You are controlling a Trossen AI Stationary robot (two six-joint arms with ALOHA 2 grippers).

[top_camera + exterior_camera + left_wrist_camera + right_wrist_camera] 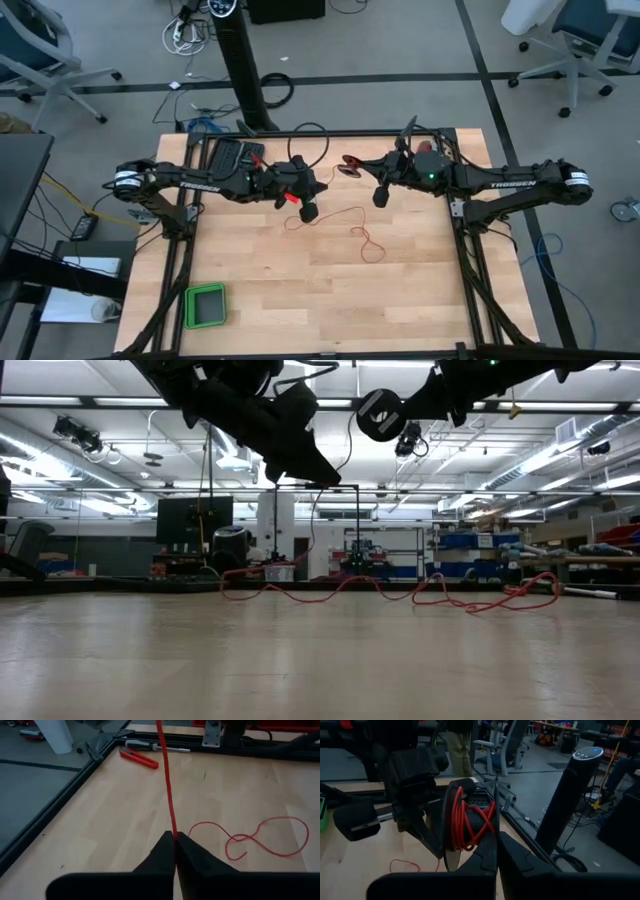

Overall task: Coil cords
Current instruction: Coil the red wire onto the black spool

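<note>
The red cord (345,222) lay in loose squiggles on the wooden table (300,300) near its middle, with one stretch lifted off the boards. The left gripper (175,839) was pressed together on that lifted stretch, and the strand ran in a slack curve from its fingertips up toward the right gripper. The right gripper (496,851) was pressed together too, hovering above the table's far side and pinching the rim of a small spool (467,827) on which several red turns were already wound.

The cord looked very thin, light and limp. It would likely sag, kink and slip from a loose pinch, and carry no push, only pull. A firm pinch close to where it left the table seemed the sensible hold, feeding short lengths so the loops did not knot. The figure-eight loops (265,837) still on the boards could tangle if dragged quickly.

Around the work, a red-handled hand tool (140,758), probably pliers though the view was oblique, lay with a screwdriver (155,746) beside the far frame rail, well apart from the loops. A green tray (205,305) sat at the near left corner, out of the way. A black box (228,157) rested at the far left. The chief obstruction was the two arms themselves, close together over the cord.
</note>
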